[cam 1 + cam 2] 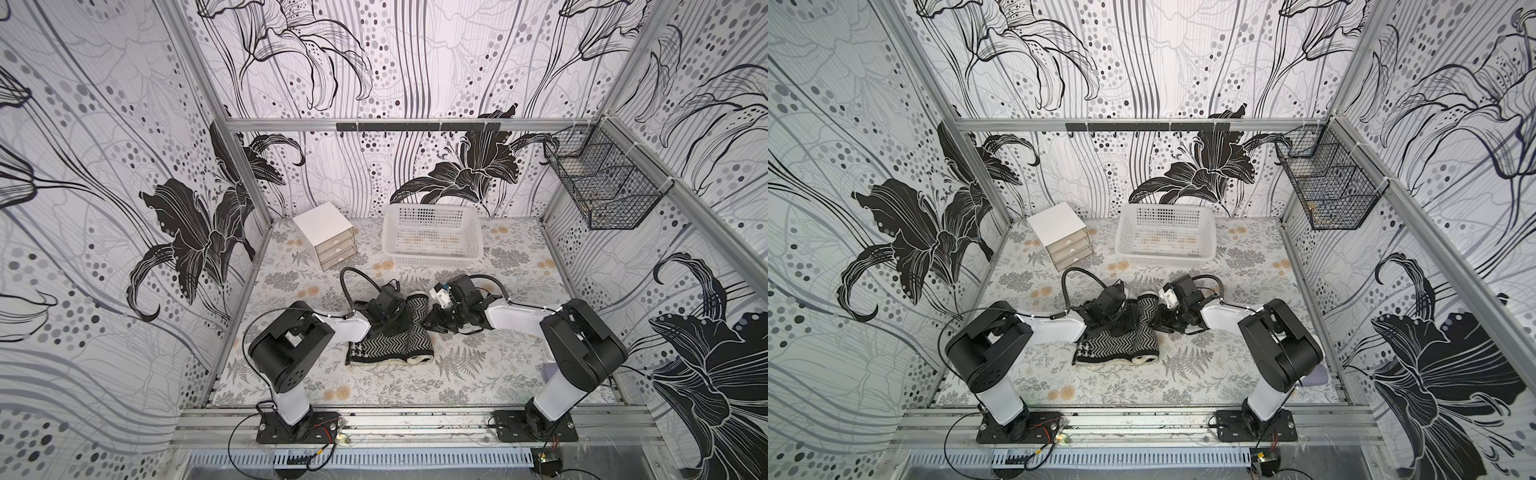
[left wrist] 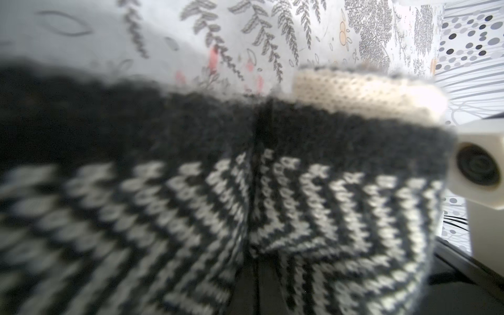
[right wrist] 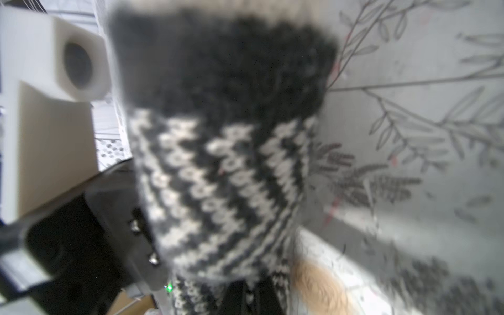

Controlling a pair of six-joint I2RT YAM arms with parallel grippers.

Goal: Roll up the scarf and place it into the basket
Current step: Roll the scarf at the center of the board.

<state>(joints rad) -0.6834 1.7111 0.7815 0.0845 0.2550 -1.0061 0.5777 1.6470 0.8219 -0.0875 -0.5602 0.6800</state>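
Note:
The black-and-white scarf (image 1: 390, 343) lies folded mid-table in both top views, its far end lifted between my two grippers. Zigzag shows on top, with a patch of check at the near left corner and cream edging along the front. My left gripper (image 1: 384, 318) is shut on the raised end from the left. The right gripper (image 1: 428, 321) pinches the same end from the right. In the left wrist view the scarf (image 2: 191, 204) fills the frame over the shut left gripper (image 2: 256, 289). In the right wrist view the right gripper (image 3: 251, 297) pinches the scarf (image 3: 218, 163). The white basket (image 1: 432, 261) stands empty at the back.
A small white drawer box (image 1: 326, 237) stands left of the basket by the back wall. A black wire mesh basket (image 1: 602, 187) hangs on the right wall. Both arm bases sit on the front rail. Walls close in the table on three sides.

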